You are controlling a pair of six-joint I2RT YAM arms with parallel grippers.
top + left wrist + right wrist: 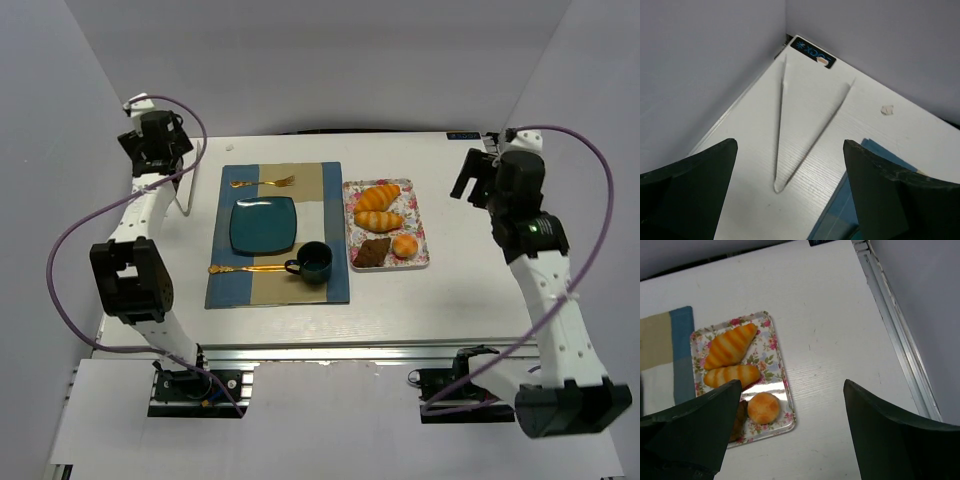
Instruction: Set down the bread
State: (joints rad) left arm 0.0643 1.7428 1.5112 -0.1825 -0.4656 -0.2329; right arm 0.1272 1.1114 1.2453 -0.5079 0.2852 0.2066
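Observation:
A floral tray (415, 200) right of the placemat holds two striped croissants (378, 196) (380, 220), a round bun (404, 245) and a brown bread piece (372, 252). A teal square plate (262, 225) sits empty on the blue and tan placemat (335, 190). My right gripper (472, 176) is open and empty, raised right of the tray. In the right wrist view (790, 430) the bun (763, 407) lies by its left finger, the croissants (730, 345) beyond. My left gripper (158, 142) is open and empty at the table's far left, shown also in the left wrist view (790, 185).
A gold fork (263, 183) lies behind the plate, a gold utensil (245, 268) in front of it, and a dark teal cup (314, 262) at the placemat's front right. A thin V-shaped pair of tongs stands on the table under my left gripper. Walls enclose the table.

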